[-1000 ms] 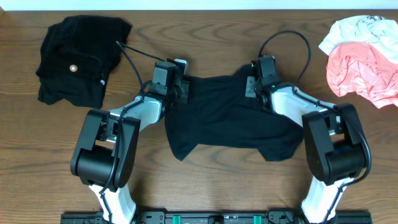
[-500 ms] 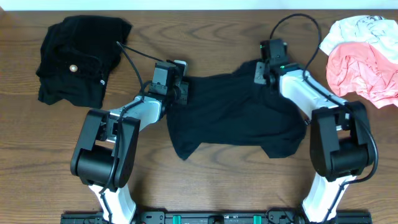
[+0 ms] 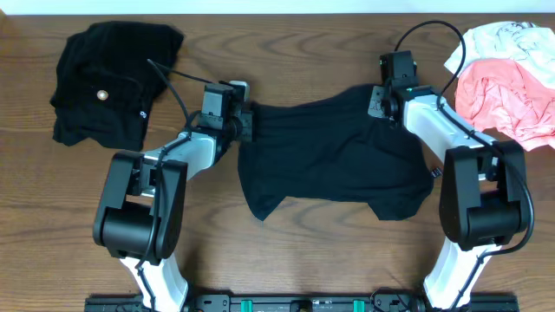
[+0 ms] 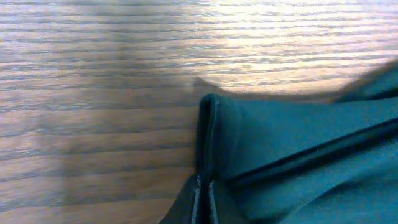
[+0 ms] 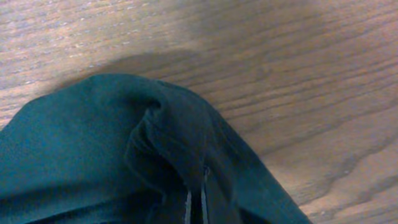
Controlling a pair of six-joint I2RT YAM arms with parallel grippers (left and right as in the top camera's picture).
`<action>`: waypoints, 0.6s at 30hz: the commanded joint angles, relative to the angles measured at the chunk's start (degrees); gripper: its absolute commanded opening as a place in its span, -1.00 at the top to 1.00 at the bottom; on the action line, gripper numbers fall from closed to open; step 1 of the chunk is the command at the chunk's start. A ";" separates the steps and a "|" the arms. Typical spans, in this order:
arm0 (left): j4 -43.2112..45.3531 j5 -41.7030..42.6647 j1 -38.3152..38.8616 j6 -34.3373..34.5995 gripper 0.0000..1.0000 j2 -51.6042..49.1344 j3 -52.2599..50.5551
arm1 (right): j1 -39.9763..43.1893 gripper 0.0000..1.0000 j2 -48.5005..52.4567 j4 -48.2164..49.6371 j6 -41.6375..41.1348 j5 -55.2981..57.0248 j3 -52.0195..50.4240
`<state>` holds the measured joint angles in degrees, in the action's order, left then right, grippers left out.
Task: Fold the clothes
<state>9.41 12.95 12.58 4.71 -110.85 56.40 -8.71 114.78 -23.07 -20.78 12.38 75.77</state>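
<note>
Presently: black shirt point(image 3: 334, 160), ten- and one-o'clock corners clamped in left gripper point(image 3: 246, 121), right gripper point(image 3: 379, 100) jaws; probable risk: taut hem slipping.

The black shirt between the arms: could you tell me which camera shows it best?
Overhead: the whole black shirt shows, spread between the left gripper and right gripper. Each wrist view shows only a pinched edge of it.

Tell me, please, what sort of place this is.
Likely a robot lab bench: left arm and right arm at a wooden table hold a black shirt; black pile and pink clothes aside.
</note>
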 commanded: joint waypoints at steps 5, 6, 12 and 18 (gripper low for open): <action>-0.37 -2.84 -2.73 0.55 0.88 0.28 1.27 | 3.02 0.98 -2.91 -0.13 -0.15 2.86 0.98; -0.50 -3.91 -2.80 0.57 0.88 0.46 1.27 | 3.17 0.97 -2.95 -0.13 -0.15 2.91 0.96; -1.62 -9.44 -2.82 0.48 0.88 3.58 1.29 | 3.82 0.97 -4.35 -0.22 -0.17 4.52 0.98; -2.47 -13.22 -3.45 -0.15 0.89 7.19 1.29 | 4.42 0.98 -8.17 -0.35 0.74 9.73 0.98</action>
<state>7.70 6.85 11.00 4.71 -105.84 56.40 -6.81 110.48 -23.38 -20.78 13.08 75.79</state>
